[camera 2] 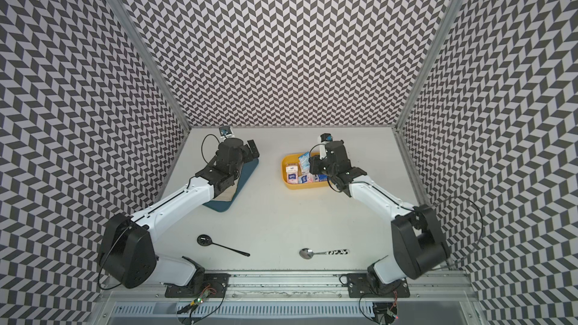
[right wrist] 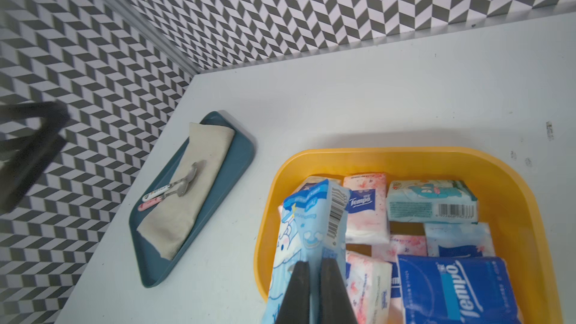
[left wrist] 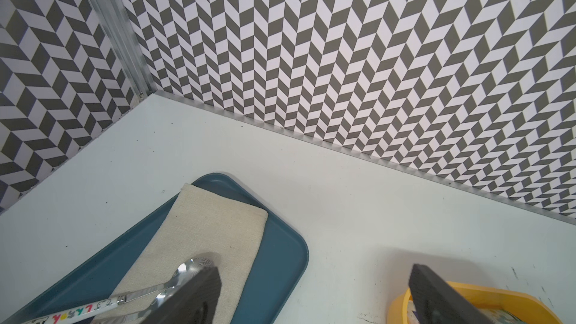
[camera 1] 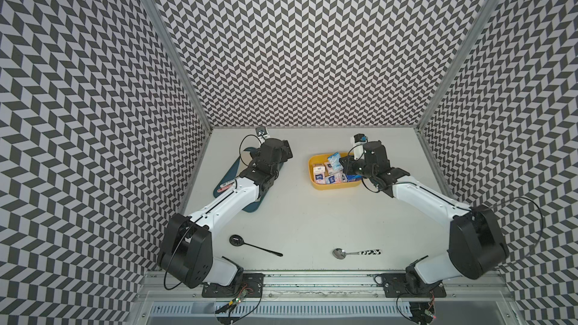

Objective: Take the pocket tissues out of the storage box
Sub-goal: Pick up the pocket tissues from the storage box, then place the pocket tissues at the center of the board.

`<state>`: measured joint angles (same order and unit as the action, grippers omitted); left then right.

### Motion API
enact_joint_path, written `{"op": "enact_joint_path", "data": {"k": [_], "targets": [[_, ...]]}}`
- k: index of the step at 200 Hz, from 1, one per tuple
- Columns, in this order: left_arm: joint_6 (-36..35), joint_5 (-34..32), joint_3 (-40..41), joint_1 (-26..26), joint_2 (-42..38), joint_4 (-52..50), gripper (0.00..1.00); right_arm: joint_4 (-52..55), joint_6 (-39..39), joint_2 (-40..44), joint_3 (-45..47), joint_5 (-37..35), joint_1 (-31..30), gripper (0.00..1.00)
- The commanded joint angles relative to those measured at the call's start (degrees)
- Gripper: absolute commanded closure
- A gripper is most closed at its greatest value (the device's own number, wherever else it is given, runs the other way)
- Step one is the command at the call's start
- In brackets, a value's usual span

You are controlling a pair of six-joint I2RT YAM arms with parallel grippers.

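In a top view, our right end effector [camera 1: 345, 164] hangs over the yellow storage box [camera 1: 331, 186] on the tabletop [camera 1: 297, 220]. The left wrist view shows our left end effector [left wrist: 314, 271] spread wide and empty. In the right wrist view, the right one's nearly closed jaws pinch a pale blue pack [right wrist: 311, 222] on edge above the other pocket tissues [right wrist: 430, 201]. We judge the grasp made; next comes a clean carry over the rim.

storage box [right wrist: 405, 152] cut by edge, tray [camera 1: 233, 167] under left arm [camera 1: 225, 201]

Glossy plastic: storage box [right wrist: 405, 155], pocket tissues [right wrist: 365, 213]

Robot lab booth: chevron-patterned walls [camera 1: 297, 42] enclosing a white table [camera 1: 306, 214].
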<state>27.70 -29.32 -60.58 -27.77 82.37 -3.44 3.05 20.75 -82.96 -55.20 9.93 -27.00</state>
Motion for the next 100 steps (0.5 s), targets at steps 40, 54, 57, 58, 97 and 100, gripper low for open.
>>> {"op": "enact_joint_path", "data": {"k": [40,54,57,58,97,100], "targets": [[0.9,-0.4,1.8,1.0,-3.1,0.5,0.01,-10.0,5.4,8.8,12.9,-0.2,-15.2,1.00],[1.1,-0.2,2.7,1.1,-4.0,1.0,0.01,-13.9,7.4,6.7,15.2,-1.1,-18.6,1.00],[1.1,-0.1,2.9,1.2,-4.1,1.3,0.01,-14.9,7.7,6.1,15.4,-1.4,-19.2,1.00],[1.1,-0.1,3.0,1.1,-4.2,1.4,0.01,-15.2,7.7,5.9,15.6,-1.6,-19.4,1.00],[2.4,1.5,3.3,0.8,-4.1,2.7,0.01,-19.9,8.6,-3.1,16.6,-8.3,-24.1,1.00],[2.4,1.7,3.0,0.8,-3.9,2.6,0.01,-20.2,8.7,-3.4,16.7,-8.5,-24.2,1.00]]}}
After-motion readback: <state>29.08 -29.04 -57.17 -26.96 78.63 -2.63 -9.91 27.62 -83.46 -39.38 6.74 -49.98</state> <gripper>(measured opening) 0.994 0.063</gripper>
